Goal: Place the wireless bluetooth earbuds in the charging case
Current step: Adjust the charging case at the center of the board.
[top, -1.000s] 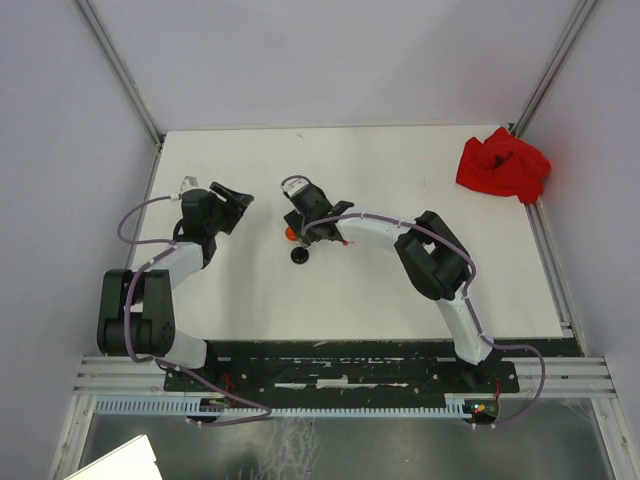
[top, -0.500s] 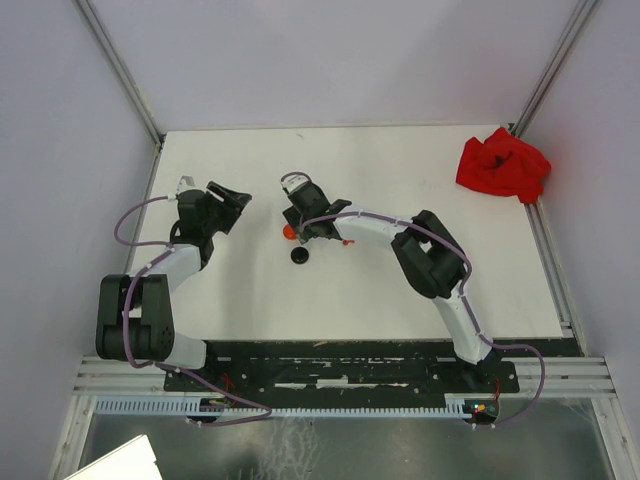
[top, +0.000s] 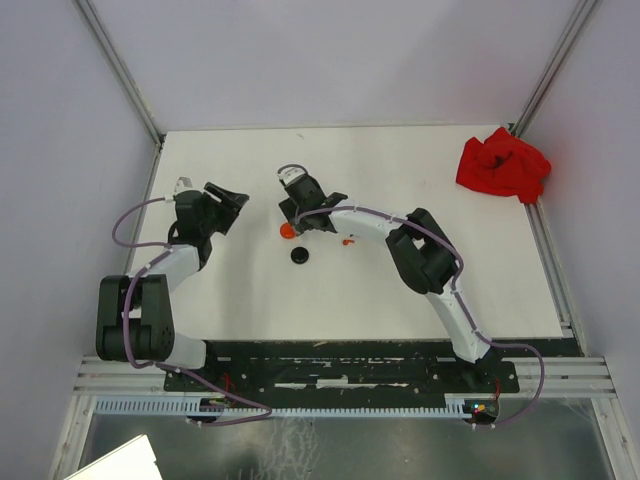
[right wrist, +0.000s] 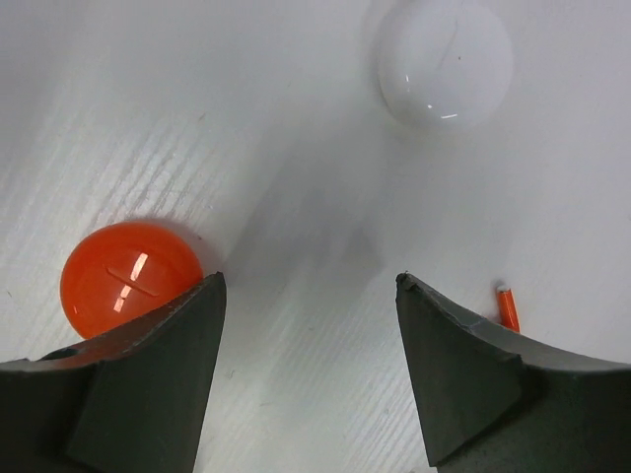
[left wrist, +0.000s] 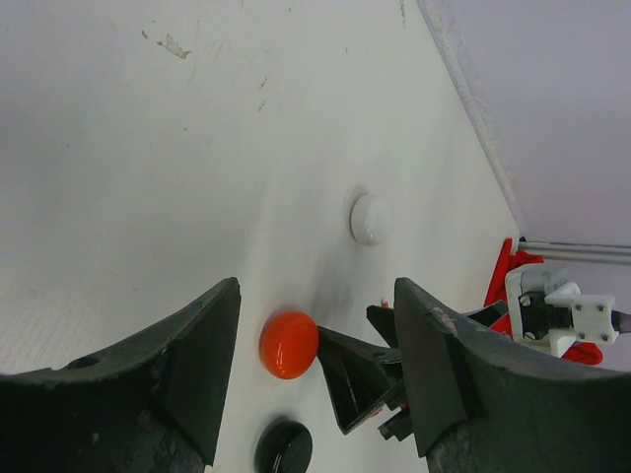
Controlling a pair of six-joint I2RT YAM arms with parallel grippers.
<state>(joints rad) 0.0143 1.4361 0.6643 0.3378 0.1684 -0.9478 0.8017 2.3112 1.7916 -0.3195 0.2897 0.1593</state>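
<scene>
Now right gripper [right wrist: 308, 296], jaws apart and empty, has shifted farther across bench [right wrist: 296, 148]; red earbud [right wrist: 507, 307] lies just beside 1 finger, not yet picked. Left gripper [left wrist: 315, 291] likewise spread.

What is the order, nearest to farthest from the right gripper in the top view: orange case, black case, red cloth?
1. Orange case, right beside the right gripper.
2. Black case, just below it in the view.
3. Red cloth, far right corner.
</scene>
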